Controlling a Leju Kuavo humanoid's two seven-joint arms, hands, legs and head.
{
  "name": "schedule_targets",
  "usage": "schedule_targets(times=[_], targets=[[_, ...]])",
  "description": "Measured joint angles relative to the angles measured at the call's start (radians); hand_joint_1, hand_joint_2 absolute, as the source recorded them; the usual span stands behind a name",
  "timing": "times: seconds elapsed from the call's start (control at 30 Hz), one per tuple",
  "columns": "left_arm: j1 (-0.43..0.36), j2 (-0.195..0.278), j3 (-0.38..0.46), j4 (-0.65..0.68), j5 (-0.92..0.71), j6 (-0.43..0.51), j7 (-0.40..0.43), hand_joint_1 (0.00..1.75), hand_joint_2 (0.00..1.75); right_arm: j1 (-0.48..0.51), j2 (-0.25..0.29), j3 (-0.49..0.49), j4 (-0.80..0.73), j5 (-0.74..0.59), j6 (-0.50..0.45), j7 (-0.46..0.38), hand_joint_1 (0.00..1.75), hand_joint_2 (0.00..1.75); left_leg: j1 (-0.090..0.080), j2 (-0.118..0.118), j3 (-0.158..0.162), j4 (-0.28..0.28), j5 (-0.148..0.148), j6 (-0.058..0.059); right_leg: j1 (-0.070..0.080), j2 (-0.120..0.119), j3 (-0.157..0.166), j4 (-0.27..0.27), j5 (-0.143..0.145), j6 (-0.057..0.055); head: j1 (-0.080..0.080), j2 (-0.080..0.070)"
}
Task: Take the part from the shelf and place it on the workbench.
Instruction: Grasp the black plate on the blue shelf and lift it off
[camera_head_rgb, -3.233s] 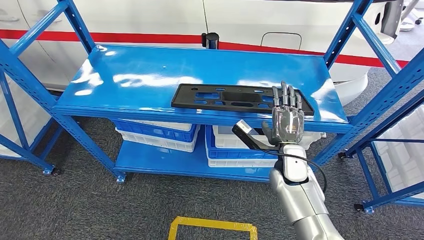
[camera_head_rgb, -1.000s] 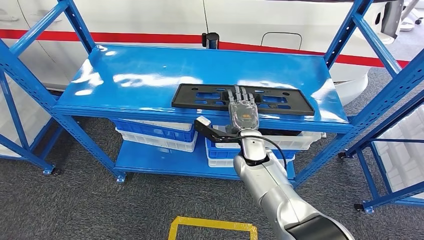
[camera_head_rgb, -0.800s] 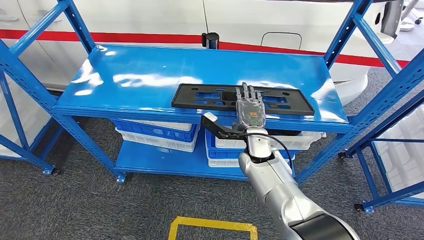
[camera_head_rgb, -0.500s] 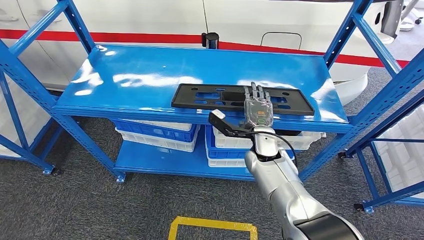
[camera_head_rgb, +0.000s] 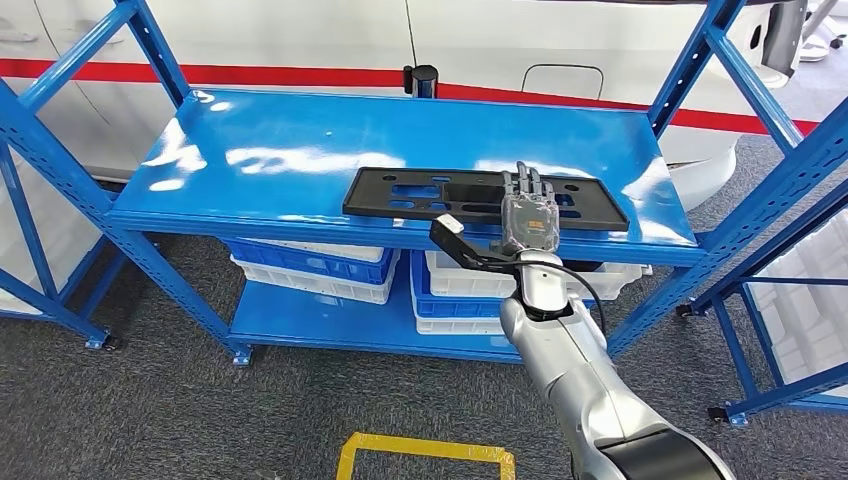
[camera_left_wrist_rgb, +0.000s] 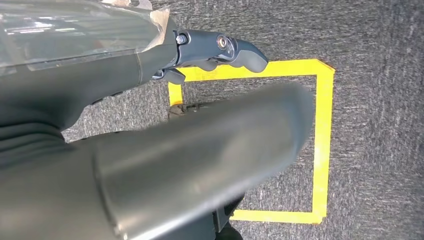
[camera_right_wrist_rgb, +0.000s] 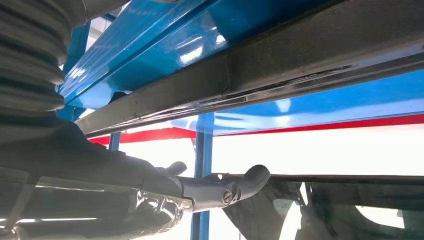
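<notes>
The part (camera_head_rgb: 480, 197) lies flat at the near edge of the shelf (camera_head_rgb: 300, 150). The right hand (camera_head_rgb: 526, 218) hovers over its right half, fingers stretched flat, thumb apparently under the edge — close both firmly before lifting, keeping the panel level.

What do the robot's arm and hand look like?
The right arm is shiny silver and round like a tube, with a darker band near the bottom. A black cable loops beside its wrist. The right hand is grey with dark fingers. The left hand has dark grey fingers too.
</notes>
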Motion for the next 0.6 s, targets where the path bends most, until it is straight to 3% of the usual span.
schedule_targets(times=[0.6], targets=[[-0.007, 0.0, -0.024, 0.0, -0.015, -0.003, -0.011, 0.0, 0.0, 0.003, -0.005, -0.015, -0.03, 0.0, -0.001, 0.0, 0.0, 1.75, 0.0, 0.0, 0.0, 0.0, 0.0, 0.0, 0.0, 0.0, 0.0, 0.0, 0.0, 0.0, 0.0, 0.0]])
